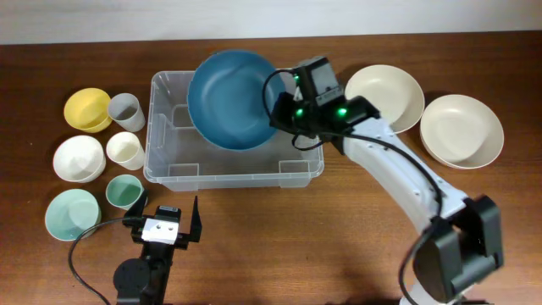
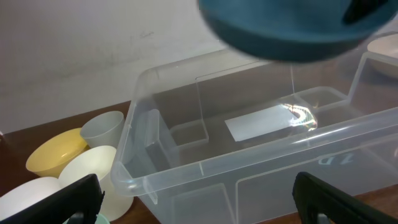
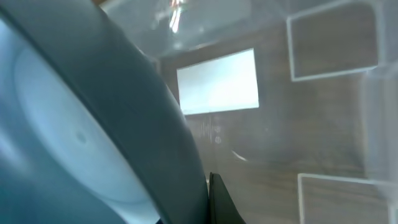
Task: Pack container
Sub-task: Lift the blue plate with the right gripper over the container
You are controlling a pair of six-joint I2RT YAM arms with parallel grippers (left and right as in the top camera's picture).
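The clear, round-cornered plastic container (image 1: 229, 175) sat on the wooden counter (image 1: 296, 246). The right hand (image 1: 282, 114) pinched a smooth, round blue plate (image 1: 230, 97), seemingly tilted, above it; the left hand (image 1: 166, 213) stood spread.

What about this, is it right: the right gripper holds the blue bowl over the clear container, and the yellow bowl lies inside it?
No. The yellow bowl stands outside, left of the container; the overhead view shows it. The right gripper does hold the blue bowl over it.
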